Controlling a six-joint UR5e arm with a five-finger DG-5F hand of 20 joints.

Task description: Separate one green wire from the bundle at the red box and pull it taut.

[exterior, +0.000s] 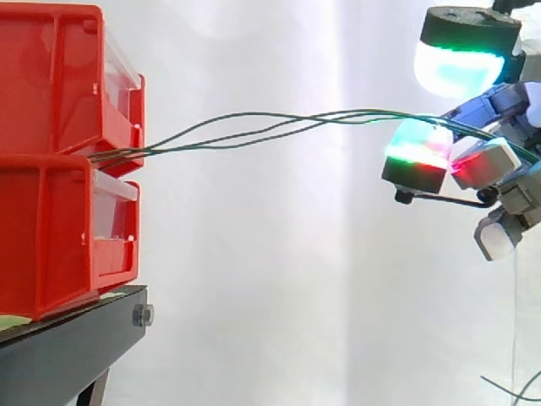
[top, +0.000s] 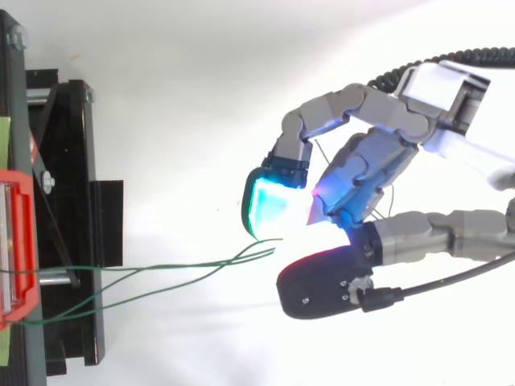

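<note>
A bundle of thin green wires (exterior: 254, 127) comes out between the upper red bin (exterior: 51, 85) and the lower red bin (exterior: 51, 237) at the left. The wires arch upward a little and run rightward to my hand (exterior: 499, 110). In the top view the green wires (top: 161, 269) spread apart near the red bin (top: 16, 241) and converge under the cyan fingertip (top: 269, 205). My hand (top: 378, 169) has its fingers curled, with the wires pinched between the thumb and the fingers. The strands do not stay together all the way.
The bins sit on a black stand (exterior: 68, 347) at the left, before a white curtain. A loose wire end (exterior: 516, 389) hangs below the hand at the lower right. Open space lies between the stand (top: 64, 201) and the hand.
</note>
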